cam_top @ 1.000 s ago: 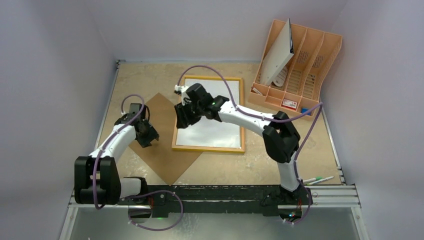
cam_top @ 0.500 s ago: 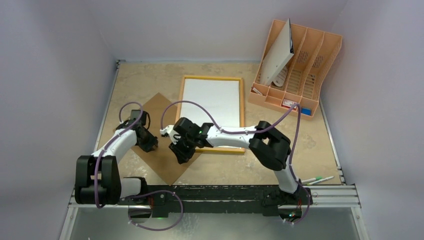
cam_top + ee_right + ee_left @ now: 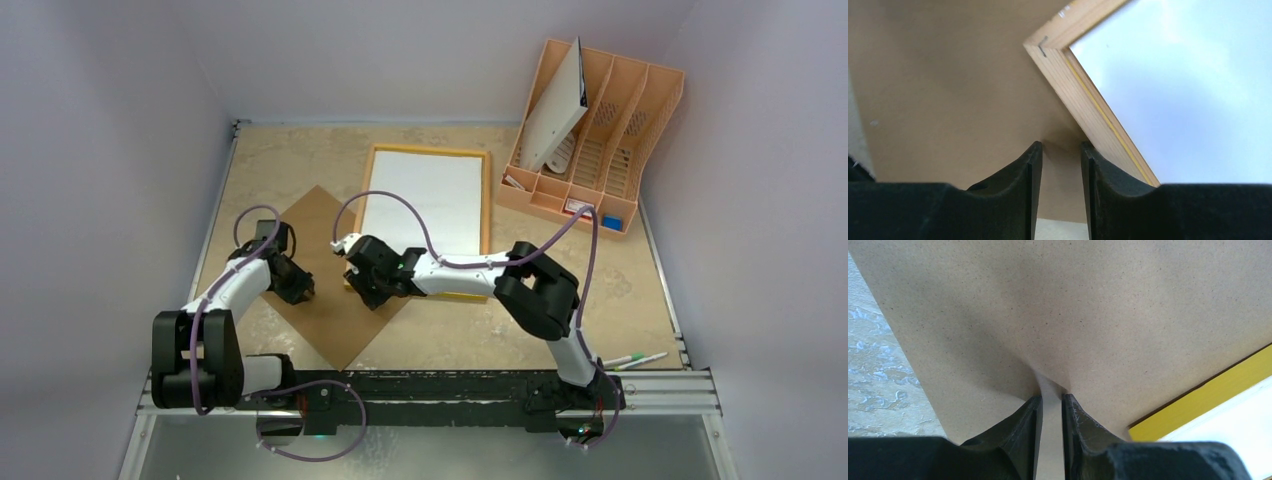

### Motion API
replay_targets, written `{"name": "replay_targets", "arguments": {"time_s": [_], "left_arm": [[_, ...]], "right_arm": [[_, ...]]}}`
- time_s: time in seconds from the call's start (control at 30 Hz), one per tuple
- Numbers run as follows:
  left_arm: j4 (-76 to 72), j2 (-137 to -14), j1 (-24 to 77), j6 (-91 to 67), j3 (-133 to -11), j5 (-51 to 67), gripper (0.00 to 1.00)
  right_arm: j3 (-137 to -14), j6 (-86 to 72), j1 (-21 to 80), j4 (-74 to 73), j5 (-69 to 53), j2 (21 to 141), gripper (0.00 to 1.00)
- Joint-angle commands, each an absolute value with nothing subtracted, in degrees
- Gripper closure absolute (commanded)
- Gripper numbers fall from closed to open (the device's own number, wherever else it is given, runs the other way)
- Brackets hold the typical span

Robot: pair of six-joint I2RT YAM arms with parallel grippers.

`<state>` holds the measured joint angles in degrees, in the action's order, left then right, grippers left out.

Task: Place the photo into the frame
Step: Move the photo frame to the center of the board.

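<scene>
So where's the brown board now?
Top view: the brown board lies left of centre, turned like a diamond, left tool at its left edge, right tool over its right corner, which meets the near left corner of the frame.

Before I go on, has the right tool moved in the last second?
Yes: the right tool came nearer the bases, from midway along the frame's left rail to its near left corner.

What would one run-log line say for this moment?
photo: inside frame, white back up; left gripper, right gripper: over brown backing board
</scene>
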<state>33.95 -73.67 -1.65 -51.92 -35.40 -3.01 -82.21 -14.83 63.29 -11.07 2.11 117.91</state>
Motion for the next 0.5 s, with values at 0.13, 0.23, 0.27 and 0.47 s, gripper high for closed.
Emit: {"name": "replay_targets", "arguments": {"time_s": [0.13,0.23,0.27,0.47], "left_arm": [[34.6,-75.6,-4.9,-49.4,-33.8,-7.8,0.76],[34.7,-76.1,-5.2,-49.2,-34.1,-7.8,0.76],[34.7,-76.2,-5.2,-49.1,-34.3,-7.7,0.76],[35.3,-76.5,-6.6,-48.5,-35.6,-8.0,0.76]], "right_arm": [[-82.8,-21.9,58.3,-13.3,15.5,118.4,0.59],[-82.8,-22.1,58.0,-13.1,16.4,118.3,0.57],[-82.7,-22.3,58.0,-13.1,16.6,118.4,0.56],[-82.2,-23.7,57.8,-14.3,19.3,118.5,0.48]]}}
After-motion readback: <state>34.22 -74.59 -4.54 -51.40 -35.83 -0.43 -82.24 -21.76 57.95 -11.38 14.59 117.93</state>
